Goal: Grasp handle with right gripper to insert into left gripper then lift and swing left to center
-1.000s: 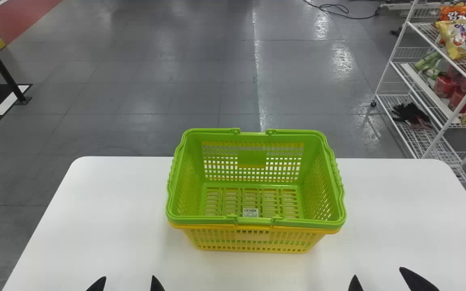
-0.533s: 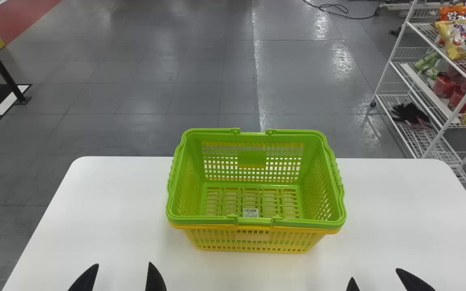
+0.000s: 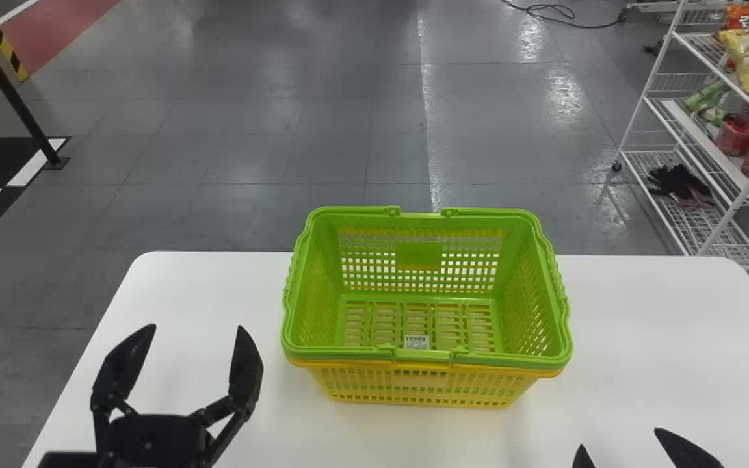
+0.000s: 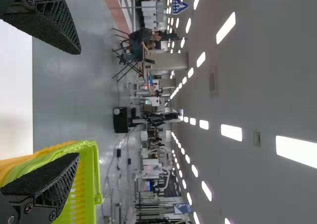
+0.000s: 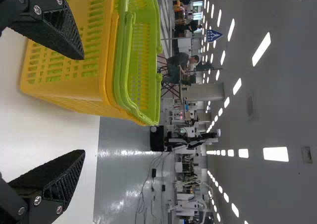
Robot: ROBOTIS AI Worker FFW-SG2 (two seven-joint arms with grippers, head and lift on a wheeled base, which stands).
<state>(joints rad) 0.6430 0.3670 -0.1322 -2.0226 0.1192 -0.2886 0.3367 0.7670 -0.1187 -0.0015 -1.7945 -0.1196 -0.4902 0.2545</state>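
The green plastic basket (image 3: 419, 252), nested in a yellow plastic basket (image 3: 420, 388), is seated on the white table (image 3: 179, 286), toward its far edge. Its folded handle (image 3: 553, 286) should be pinched squarely and freed from the rim. Right gripper (image 3: 619, 439) and left gripper (image 3: 197, 327) are spread wide, unloaded. Sideways travel is permitted on both flanks.

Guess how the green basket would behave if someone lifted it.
The green basket is probably light for its size, given its many holes, and its crisp, boxy shape looks fairly stiff. Nested in the yellow basket, it might drag that up too.
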